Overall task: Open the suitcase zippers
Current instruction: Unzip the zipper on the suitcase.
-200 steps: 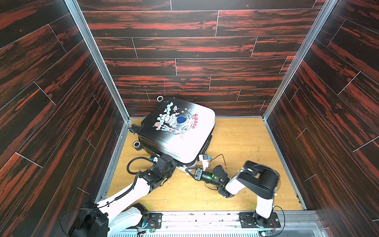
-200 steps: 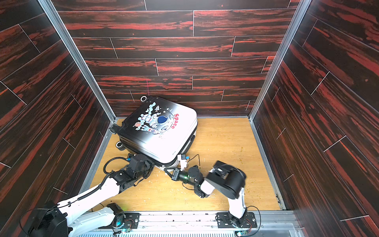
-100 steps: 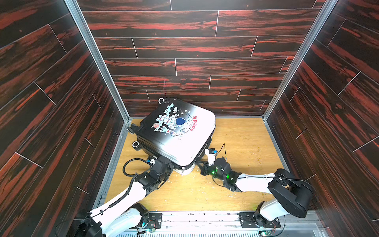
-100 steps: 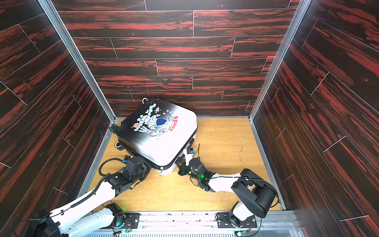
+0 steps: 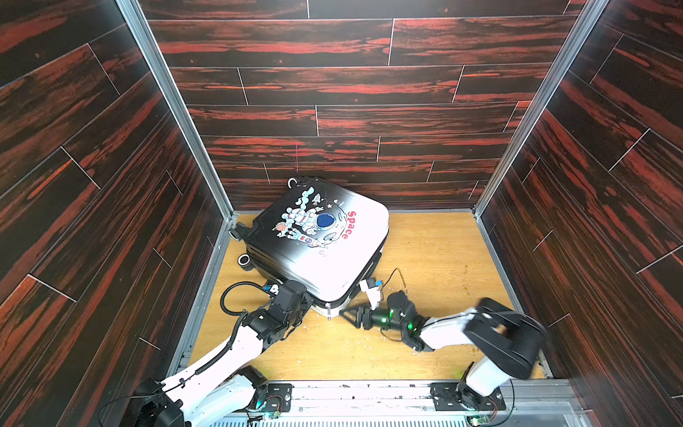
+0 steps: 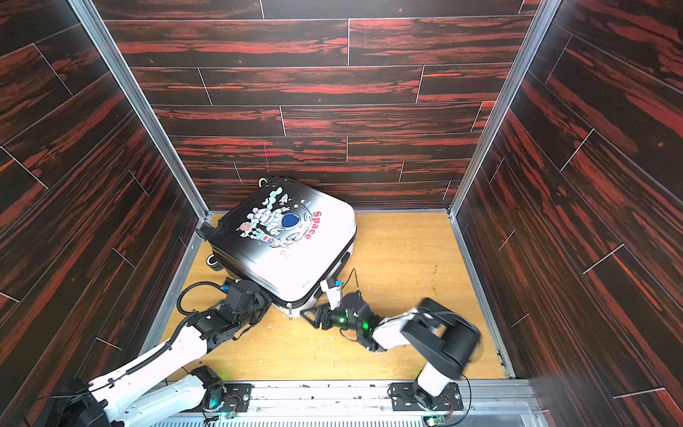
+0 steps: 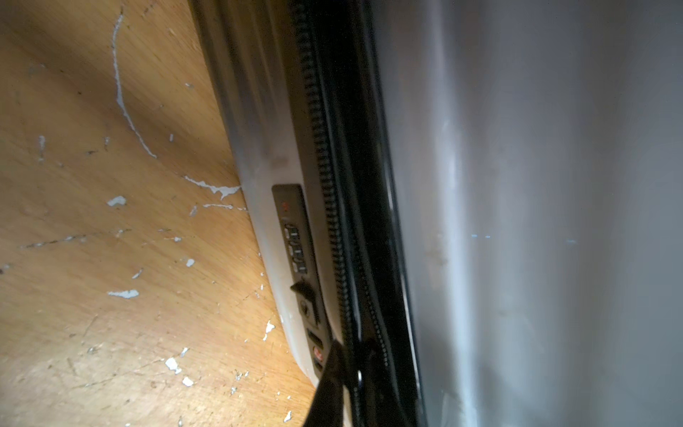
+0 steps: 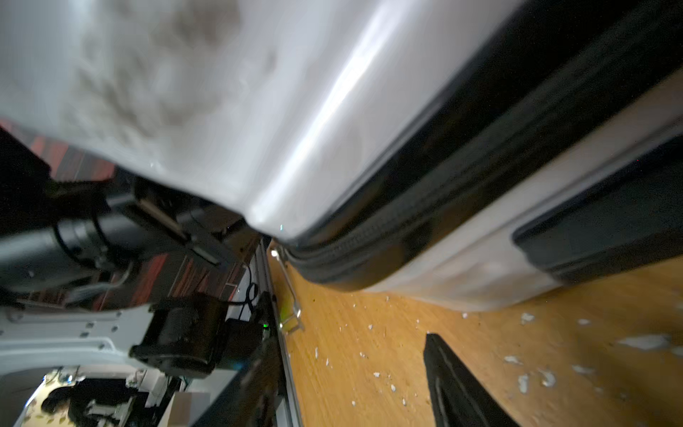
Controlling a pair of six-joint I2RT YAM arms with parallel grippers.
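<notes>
The suitcase (image 5: 325,255) is laid flat on the wooden floor (image 5: 443,258), near the back-left walls (image 5: 332,122). From its near corner a pull tab (image 8: 287,286) of the zippers (image 8: 388,240) is hung downward, just ahead of the right gripper (image 5: 344,315), spread and empty, judged the nearer. The left gripper (image 5: 306,301) is pressed together at the seam; anything pinched cannot be told.

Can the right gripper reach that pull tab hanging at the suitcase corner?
Probably yes: the right gripper is open, the pull tab dangles free just ahead of it, with only bare floor between.
</notes>
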